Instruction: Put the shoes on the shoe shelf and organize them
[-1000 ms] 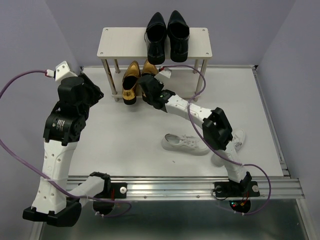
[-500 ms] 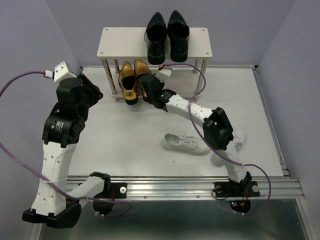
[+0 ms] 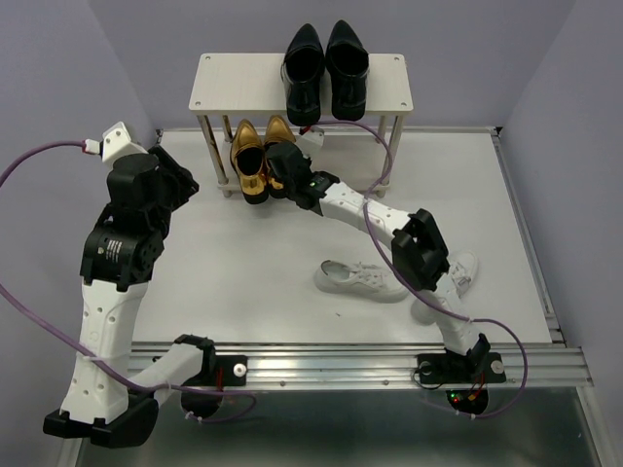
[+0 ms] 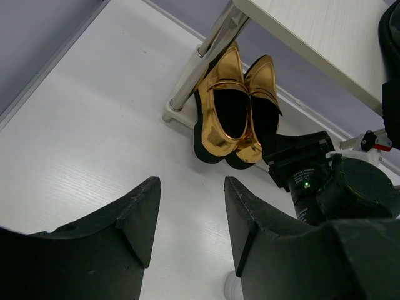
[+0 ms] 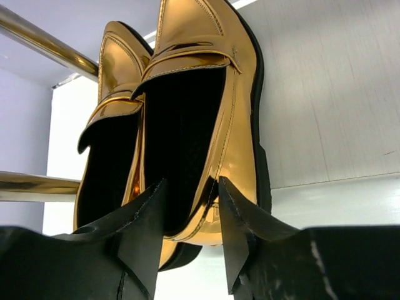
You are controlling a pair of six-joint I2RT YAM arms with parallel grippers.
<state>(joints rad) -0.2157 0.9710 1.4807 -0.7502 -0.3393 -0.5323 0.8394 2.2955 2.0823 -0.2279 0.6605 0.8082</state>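
The shoe shelf [image 3: 234, 83] stands at the back, and two glossy black dress shoes [image 3: 323, 68] sit on its top board. Two gold loafers [image 3: 245, 161] lie side by side under that board, toes in and heels sticking out at the front. They also show in the left wrist view [image 4: 220, 119]. My right gripper [image 3: 282, 169] is at the heel of the right loafer [image 5: 206, 37]. It is open [image 5: 189, 182], with that heel between its fingers. My left gripper [image 4: 190, 181] is open and empty above the table, left of the shelf. Two white sneakers [image 3: 358, 280] lie apart on the table.
The second sneaker [image 3: 465, 270] lies partly behind the right arm's elbow. The shelf's silver legs [image 4: 200, 62] and rails [image 5: 37, 28] stand close to the loafers. The right arm's purple cable [image 3: 384, 156] loops past the shelf's right legs.
My right gripper has barely moved. The loafers still lie side by side under the top board, but their toes have swung slightly left. The left arm has barely shifted.
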